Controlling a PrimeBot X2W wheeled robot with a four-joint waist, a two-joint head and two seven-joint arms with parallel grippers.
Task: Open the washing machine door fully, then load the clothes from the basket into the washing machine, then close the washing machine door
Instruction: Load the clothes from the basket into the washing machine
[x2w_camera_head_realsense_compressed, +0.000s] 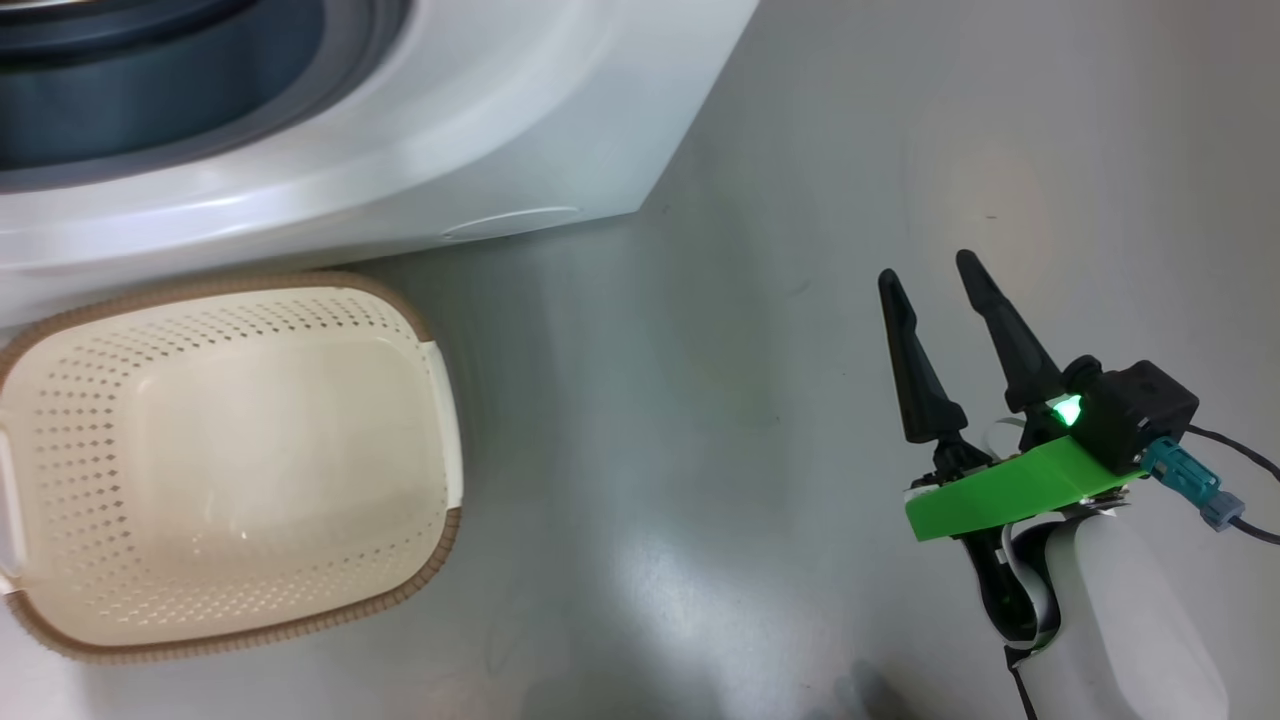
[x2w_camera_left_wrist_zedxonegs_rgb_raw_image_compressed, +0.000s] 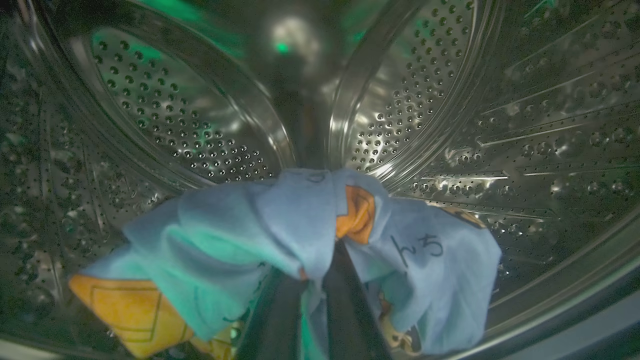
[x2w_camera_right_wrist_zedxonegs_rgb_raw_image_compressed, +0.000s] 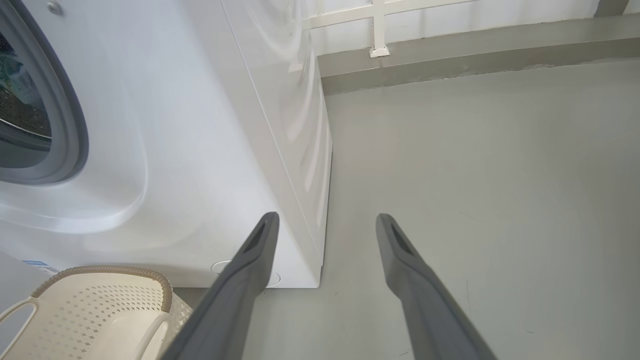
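My left gripper (x2w_camera_left_wrist_zedxonegs_rgb_raw_image_compressed: 320, 272) is inside the washing machine's steel drum (x2w_camera_left_wrist_zedxonegs_rgb_raw_image_compressed: 450, 100), shut on the clothes (x2w_camera_left_wrist_zedxonegs_rgb_raw_image_compressed: 225, 245). They are a bunch of light blue fabric with orange prints, draped over the dark fingers and hanging above the drum floor. The cream basket (x2w_camera_head_realsense_compressed: 200, 287) sits on the floor against the white washing machine (x2w_camera_head_realsense_compressed: 450, 120) and holds nothing. My right gripper (x2w_camera_head_realsense_compressed: 929, 270) hovers open over bare floor to the right of the machine, nothing between its fingers (x2w_camera_right_wrist_zedxonegs_rgb_raw_image_compressed: 250, 270). The washing machine door is out of view.
The right wrist view shows the washing machine (x2w_camera_right_wrist_zedxonegs_rgb_raw_image_compressed: 200, 125) with its grey door seal (x2w_camera_right_wrist_zedxonegs_rgb_raw_image_compressed: 70, 130), the basket (x2w_camera_right_wrist_zedxonegs_rgb_raw_image_compressed: 100, 271) at lower left, grey floor (x2w_camera_right_wrist_zedxonegs_rgb_raw_image_compressed: 475, 175) to the right and a wall base with a white frame (x2w_camera_right_wrist_zedxonegs_rgb_raw_image_compressed: 380, 30) beyond.
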